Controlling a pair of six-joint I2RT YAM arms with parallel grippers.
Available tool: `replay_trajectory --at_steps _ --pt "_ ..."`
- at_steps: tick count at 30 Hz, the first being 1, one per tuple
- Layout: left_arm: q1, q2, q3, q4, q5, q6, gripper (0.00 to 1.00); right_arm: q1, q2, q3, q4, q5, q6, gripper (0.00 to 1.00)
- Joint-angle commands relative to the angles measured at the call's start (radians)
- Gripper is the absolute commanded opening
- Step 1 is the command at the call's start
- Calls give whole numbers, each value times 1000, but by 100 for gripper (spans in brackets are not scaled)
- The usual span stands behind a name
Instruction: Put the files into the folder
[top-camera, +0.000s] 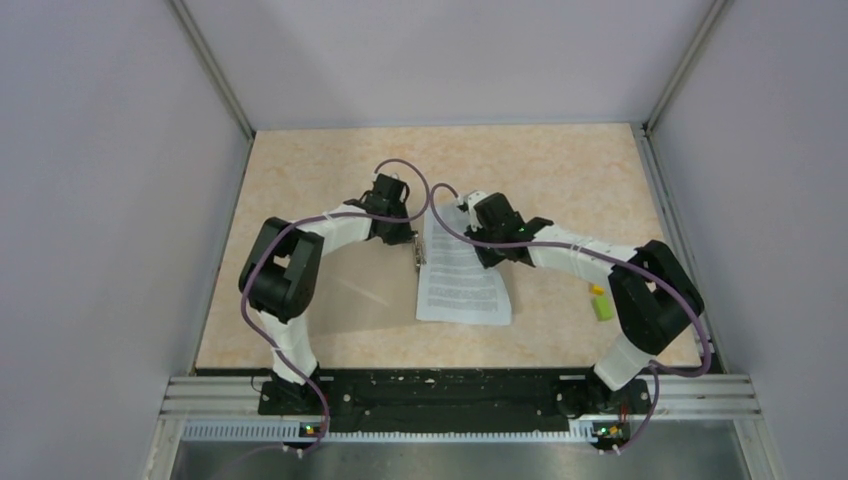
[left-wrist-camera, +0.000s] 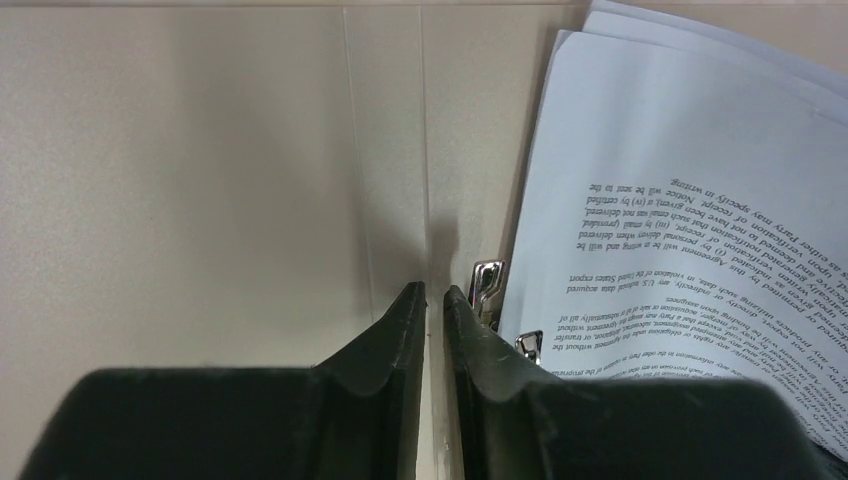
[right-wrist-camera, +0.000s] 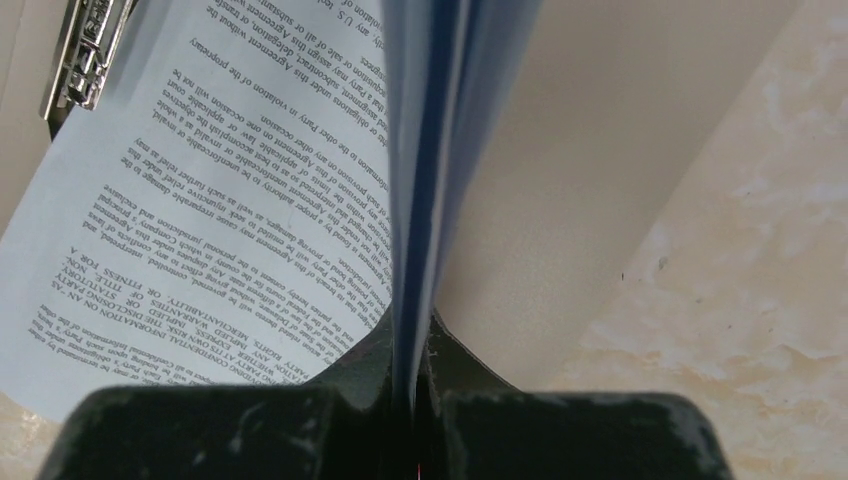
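Right fingers (right-wrist-camera: 345, 385) clenched on edge of files (right-wrist-camera: 200, 200) | left fingers (left-wrist-camera: 395, 340) nearly together, grip unclear, files just beside, folder (left-wrist-camera: 200, 200) beneath

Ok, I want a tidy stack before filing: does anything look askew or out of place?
Yes: the files are fanned and skewed, edges not lined up, and the right fingers pinch one edge so the sheets curl upright. Small green and yellow blocks sit stray by the right arm.

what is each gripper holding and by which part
The right gripper pinches the files by one edge. Whether the left gripper, jaws almost together, holds anything cannot be told.
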Motion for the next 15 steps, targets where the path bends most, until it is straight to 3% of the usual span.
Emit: replay_trajectory --at_steps 1,8,15 --pt "1 34 62 -30 9 32 18 12 30 79 2 -4 -25 0" --pt "7 53 104 -58 1 47 17 8 78 132 -36 54 -36 0" --pt "28 -40 21 -44 -23 41 25 0 88 135 -33 66 -30 0"
